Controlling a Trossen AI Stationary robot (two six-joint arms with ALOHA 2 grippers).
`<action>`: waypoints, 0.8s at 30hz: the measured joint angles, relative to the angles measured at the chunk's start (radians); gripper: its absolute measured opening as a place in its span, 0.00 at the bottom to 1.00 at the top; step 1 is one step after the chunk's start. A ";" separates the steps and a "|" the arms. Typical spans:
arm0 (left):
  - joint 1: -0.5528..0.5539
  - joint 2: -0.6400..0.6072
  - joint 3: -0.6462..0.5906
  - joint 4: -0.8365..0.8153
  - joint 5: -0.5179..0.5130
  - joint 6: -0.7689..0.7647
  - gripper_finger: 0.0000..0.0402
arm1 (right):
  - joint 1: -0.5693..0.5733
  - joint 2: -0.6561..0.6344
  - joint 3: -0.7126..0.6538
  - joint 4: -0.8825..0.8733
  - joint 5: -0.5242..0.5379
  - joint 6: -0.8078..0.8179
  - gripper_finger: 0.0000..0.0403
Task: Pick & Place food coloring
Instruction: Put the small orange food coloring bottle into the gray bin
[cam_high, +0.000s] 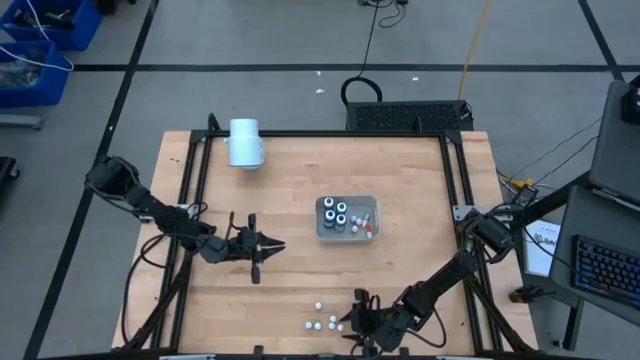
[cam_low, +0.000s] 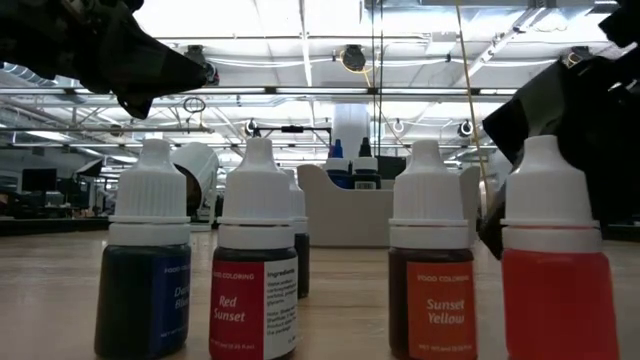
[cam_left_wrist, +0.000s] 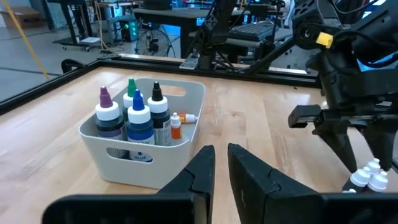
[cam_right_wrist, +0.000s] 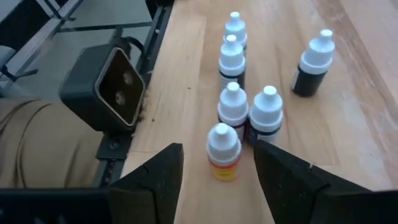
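Note:
Several small white-capped food coloring bottles (cam_high: 322, 318) stand upright on the table near its near edge, filling the low view (cam_low: 255, 270). My right gripper (cam_high: 352, 318) is open just right of them. In the right wrist view its fingers (cam_right_wrist: 217, 149) stand on either side of an orange-yellow bottle (cam_right_wrist: 222, 155) without touching it. Several bigger dark bottles (cam_left_wrist: 138, 118) stand in the grey tray (cam_high: 327, 232) at mid-table, with a small orange one (cam_left_wrist: 177, 124) beside them. My left gripper (cam_high: 280, 245) hovers shut, left of the tray (cam_left_wrist: 180, 155).
A pale blue cylinder (cam_high: 245, 142) lies near the table's far edge. The low camera's dark housing (cam_right_wrist: 106, 87) sits at the near edge beside the small bottles. Black rails frame the table's left, right and far sides. Bare wood lies between the tray and the small bottles.

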 joint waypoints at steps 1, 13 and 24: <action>0.000 0.000 0.000 0.000 0.000 0.000 0.13 | 0.000 0.000 0.000 0.000 0.000 0.000 0.46; 0.000 0.000 0.000 -0.001 0.000 0.000 0.13 | -0.007 0.000 0.000 0.014 0.051 -0.010 0.46; 0.000 0.000 0.000 -0.001 0.000 0.000 0.13 | -0.006 0.000 0.000 0.014 0.051 -0.013 0.42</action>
